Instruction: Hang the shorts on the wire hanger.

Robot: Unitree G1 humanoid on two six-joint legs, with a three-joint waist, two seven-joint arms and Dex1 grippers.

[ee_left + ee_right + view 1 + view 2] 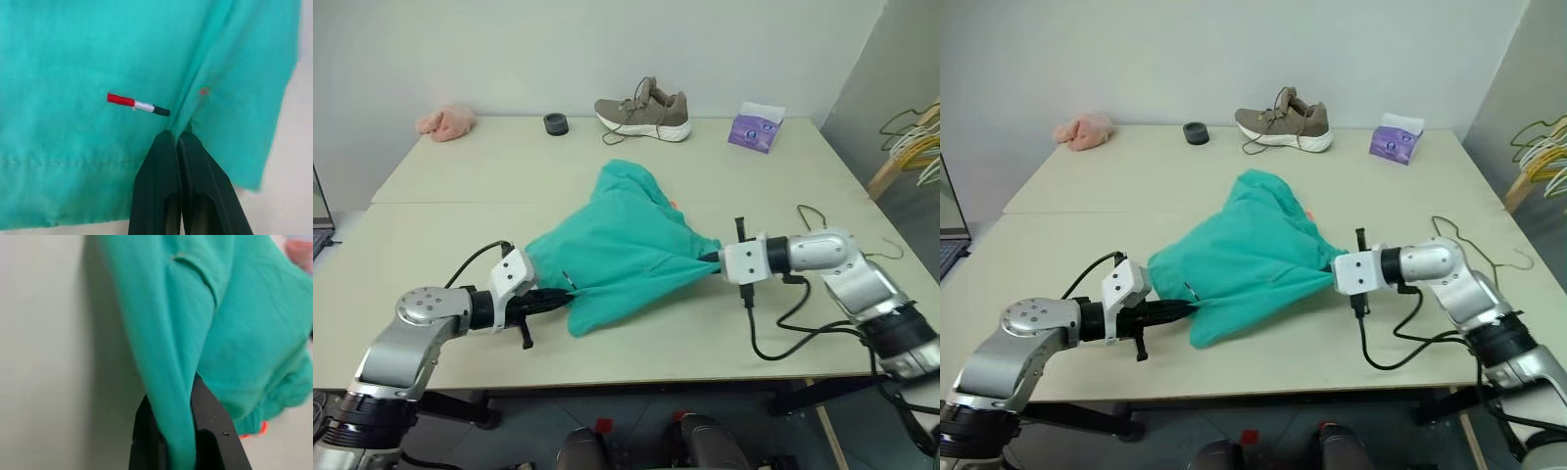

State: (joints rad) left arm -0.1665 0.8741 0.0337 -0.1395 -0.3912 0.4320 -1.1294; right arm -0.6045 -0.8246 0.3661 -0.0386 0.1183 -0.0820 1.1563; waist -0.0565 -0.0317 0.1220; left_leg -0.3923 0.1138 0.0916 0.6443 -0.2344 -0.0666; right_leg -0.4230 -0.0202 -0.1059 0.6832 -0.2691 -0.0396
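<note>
Here you see the shorts [625, 240] at the centre of the frame, stretched between both end effectors above the tabletop [460, 196]. The left end effector [566, 292], at lower left, has its fingers [166, 186] pressed together on a fold of the cloth near a small red, white and black tag [138, 105]. The right end effector [710, 259], right of centre, pinches a bunched edge of the shorts, and cloth runs down between its black fingers [210, 416]. The far part of the shorts lies on the tabletop, with a bit of orange drawstring [674, 204] showing at its right edge. The wire hanger [842, 227] lies at the right of the frame, behind the right arm and apart from the shorts. Along the top of the frame sit a pink cloth [447, 121], a dark round object [556, 123], a shoe [644, 110] and a purple pack [756, 127].
</note>
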